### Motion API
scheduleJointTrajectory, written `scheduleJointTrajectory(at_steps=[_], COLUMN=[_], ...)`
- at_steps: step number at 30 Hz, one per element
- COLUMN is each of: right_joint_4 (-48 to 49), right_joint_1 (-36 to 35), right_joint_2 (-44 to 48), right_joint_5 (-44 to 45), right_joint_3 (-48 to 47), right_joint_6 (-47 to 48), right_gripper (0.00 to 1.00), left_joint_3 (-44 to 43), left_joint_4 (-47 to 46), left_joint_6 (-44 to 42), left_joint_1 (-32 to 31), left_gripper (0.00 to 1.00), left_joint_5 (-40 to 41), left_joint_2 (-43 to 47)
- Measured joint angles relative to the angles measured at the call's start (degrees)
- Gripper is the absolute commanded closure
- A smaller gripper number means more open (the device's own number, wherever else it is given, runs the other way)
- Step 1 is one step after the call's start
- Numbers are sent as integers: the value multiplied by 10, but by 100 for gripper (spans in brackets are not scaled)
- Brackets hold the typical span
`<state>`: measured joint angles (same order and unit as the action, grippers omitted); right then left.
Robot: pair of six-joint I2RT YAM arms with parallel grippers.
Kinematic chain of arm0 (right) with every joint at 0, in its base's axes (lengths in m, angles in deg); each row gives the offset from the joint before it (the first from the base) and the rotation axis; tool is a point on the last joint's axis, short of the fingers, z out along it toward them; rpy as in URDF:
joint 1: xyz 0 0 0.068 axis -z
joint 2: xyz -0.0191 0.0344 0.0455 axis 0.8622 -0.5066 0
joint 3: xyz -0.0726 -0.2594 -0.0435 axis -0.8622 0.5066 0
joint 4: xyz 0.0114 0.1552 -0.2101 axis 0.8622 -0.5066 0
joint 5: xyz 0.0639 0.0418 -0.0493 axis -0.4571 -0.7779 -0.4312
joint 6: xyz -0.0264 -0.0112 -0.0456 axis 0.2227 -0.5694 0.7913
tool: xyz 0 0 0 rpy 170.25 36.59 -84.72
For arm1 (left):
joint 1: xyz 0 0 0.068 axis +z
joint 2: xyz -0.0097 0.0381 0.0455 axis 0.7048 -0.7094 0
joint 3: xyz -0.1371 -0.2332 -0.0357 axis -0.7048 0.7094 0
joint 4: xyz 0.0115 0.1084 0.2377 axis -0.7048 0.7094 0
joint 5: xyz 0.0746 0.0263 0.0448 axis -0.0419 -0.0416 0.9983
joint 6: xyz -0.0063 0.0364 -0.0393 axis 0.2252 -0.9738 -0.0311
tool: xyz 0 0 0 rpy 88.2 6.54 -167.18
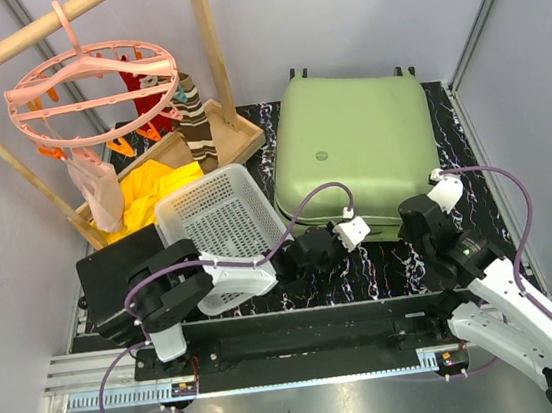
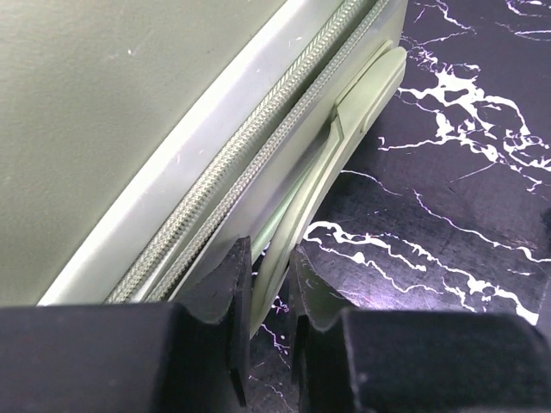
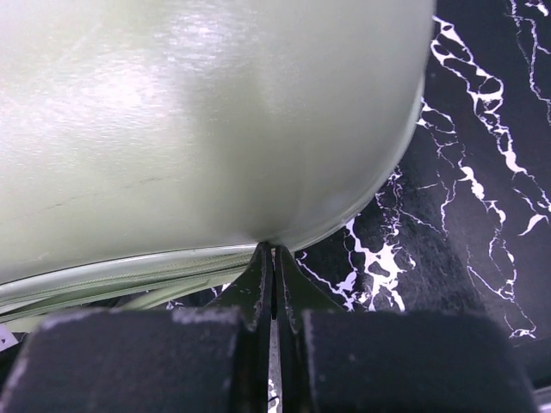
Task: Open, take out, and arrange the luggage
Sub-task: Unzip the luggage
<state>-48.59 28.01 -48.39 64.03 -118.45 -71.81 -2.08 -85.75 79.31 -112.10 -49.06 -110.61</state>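
The luggage (image 1: pixel 359 146) lies flat and closed on the marbled worktop (image 2: pixel 448 215), its wheels at the far edge, with a white basket (image 1: pixel 218 214) just beside it on the left. It is a stiff, smooth hard shell, probably weighty for these arms and slippery on its broad faces, so pinching the shell itself looks unpromising. The better holds are the flat side handle (image 2: pixel 366 90) on the near edge and, for opening, the zip (image 2: pixel 258 163) running above it. The left gripper (image 2: pixel 269 251) is at that handle, its 2 fingers narrowly parted with the handle's strip between them. From so close I cannot tell whether they bite on it or merely straddle it. The right gripper (image 3: pixel 274 249) is pressed together on the zip's pull, its tips touching the lower rim of the shell at the near right corner. The pull itself is hidden by the fingertips, and the stretch of teeth in sight looks parted. The contents and lining are hidden, and from above both arms cover much of the near edge.
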Motion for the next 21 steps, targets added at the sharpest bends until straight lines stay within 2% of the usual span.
scheduleJointTrajectory(at_steps=[14,21], right_joint_4=[-2,-11], right_joint_1=[0,5], right_joint_2=[50,45], right_joint_5=[24,48], right_joint_3=[8,26], right_joint_6=[-22,-37], right_gripper=[100,100], left_joint_3=[0,0], left_joint_4=[26,-11], left_joint_6=[17,26], left_joint_1=[6,26], left_gripper=[100,100], left_joint_5=[-2,56], left_joint_2=[44,106])
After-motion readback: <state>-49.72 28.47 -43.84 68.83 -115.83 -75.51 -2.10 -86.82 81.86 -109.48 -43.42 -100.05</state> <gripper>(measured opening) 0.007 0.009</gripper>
